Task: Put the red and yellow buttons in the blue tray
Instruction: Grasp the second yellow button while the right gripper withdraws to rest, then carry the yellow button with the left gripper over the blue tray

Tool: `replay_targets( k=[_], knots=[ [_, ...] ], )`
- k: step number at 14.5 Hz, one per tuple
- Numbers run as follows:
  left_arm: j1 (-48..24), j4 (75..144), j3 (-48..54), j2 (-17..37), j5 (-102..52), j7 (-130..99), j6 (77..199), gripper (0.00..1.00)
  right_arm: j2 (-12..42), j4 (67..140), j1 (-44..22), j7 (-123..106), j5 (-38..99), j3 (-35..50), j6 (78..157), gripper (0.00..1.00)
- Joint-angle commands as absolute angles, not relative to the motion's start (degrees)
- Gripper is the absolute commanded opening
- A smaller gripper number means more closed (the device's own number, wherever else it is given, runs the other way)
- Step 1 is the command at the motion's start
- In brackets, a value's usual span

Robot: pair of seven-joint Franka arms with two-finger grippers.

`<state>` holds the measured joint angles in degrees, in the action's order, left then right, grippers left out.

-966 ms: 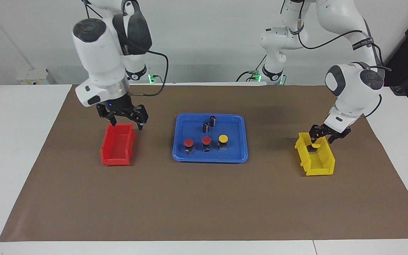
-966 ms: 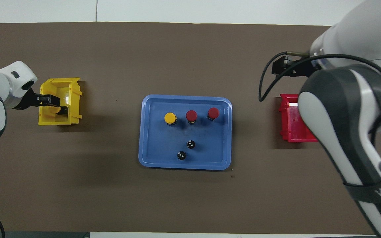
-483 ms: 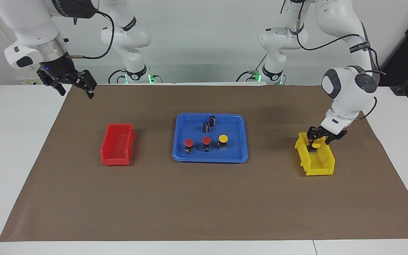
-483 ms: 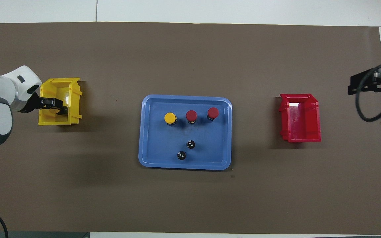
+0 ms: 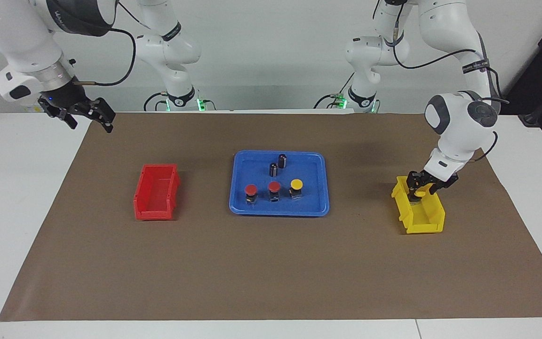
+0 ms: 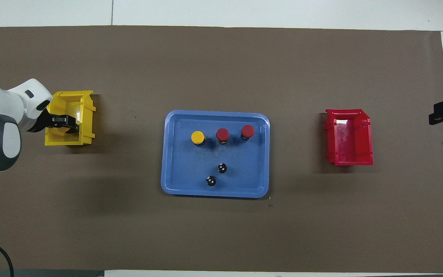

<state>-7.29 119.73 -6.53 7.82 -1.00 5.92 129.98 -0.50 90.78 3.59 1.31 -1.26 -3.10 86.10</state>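
While two red buttons (image 5: 251, 189) and one yellow button (image 5: 296, 183) already stand in the blue tray (image 5: 315, 205), at its six o'clock edge in the facing view, the last yellow button (image 5: 420, 193) sits inside the yellow bin (image 5: 424, 219), the left gripper (image 5: 421, 188) closing around it. The right gripper (image 5: 82, 113) waits, fingers spread, near the mat's side edge, at ten o'clock from the empty red bin (image 5: 156, 192).

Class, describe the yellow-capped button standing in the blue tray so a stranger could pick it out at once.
Find the blue tray in the middle of the brown mat, between the red bin and the yellow bin. Three capped buttons stand in a row in it. The yellow button is the end one toward the yellow bin, the only one in the row without a red cap.
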Motion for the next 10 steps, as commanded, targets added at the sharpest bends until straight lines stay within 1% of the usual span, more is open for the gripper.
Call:
replay_targets(
  k=[1,3,4,7,8,9,10],
  knots=[
    [-7.9,120.2,-6.6,7.7,-0.8,4.7,131.4,0.02,-2.3,92.7,3.7,0.6,-0.9,-2.8,86.9,1.00],
    [-7.9,117.8,-6.6,8.1,-0.9,4.4,129.9,0.02,-2.3,92.7,3.6,0.6,-1.1,-2.8,87.0,1.00],
    [-7.9,114.7,-6.6,8.7,-0.9,4.4,126.6,0.02,-2.3,92.7,3.7,0.5,-1.1,-2.8,87.1,1.00],
    [-9.0,99.5,-6.5,9.7,-0.7,4.0,109.7,0.02,-2.2,92.4,3.8,-0.1,-1.5,-2.8,87.0,1.00],
    [-11.1,93.9,-6.5,11.9,-0.8,1.6,105.1,0.02,-2.3,92.4,3.7,-0.1,-1.5,-2.8,87.0,1.00],
    [-13.7,92.6,-6.4,12.6,-0.9,-3.2,104.5,0.02,-2.3,92.5,3.7,-0.1,-1.5,-2.8,86.9,1.00],
    [-17.4,94.2,-6.5,12.3,-0.9,-9.1,106.7,0.02,-2.3,92.5,3.7,-0.1,-1.5,-2.8,86.8,1.00]
  ],
)
